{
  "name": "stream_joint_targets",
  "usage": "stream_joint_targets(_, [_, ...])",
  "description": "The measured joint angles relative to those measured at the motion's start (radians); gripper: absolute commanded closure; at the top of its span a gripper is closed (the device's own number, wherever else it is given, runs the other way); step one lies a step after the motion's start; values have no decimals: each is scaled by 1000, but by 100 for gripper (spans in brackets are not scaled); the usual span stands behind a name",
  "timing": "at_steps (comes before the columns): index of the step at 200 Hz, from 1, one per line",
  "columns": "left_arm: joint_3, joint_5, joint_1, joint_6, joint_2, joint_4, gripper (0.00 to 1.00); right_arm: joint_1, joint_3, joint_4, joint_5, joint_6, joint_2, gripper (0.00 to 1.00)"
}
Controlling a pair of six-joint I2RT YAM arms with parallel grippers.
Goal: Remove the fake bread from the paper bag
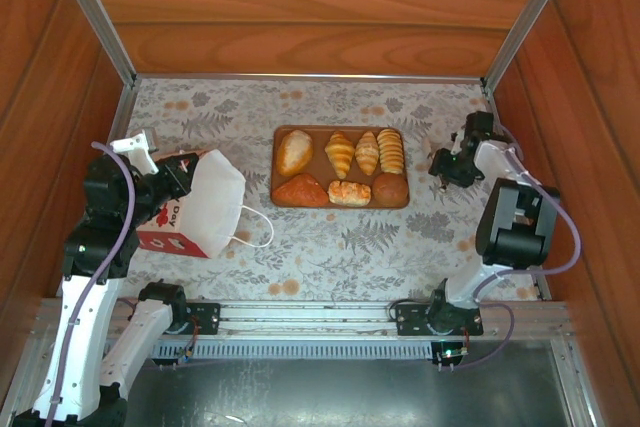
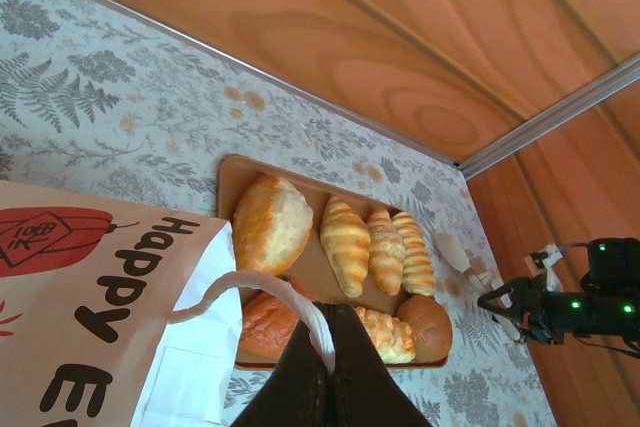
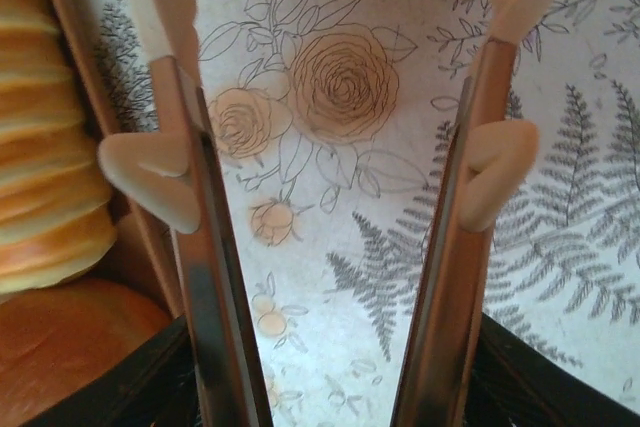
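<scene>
Wooden walls enclose a floral-patterned table

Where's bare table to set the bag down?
Widest free patch: the table between the tray and the near rail, from the paper bag to the right arm's base. A narrower strip runs between tray and back wall. Crowded: the tray, full of fake bread; its right end, by the open right gripper.
</scene>
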Motion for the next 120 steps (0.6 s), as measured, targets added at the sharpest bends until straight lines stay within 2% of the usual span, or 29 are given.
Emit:
stream_joint_targets(36, [0,0,0,0,7,0,100,0,16,-13,35,-24,69,33])
stream_joint_targets(120, [0,0,0,0,13,0,100,0,42,-48,64,-38,106,24])
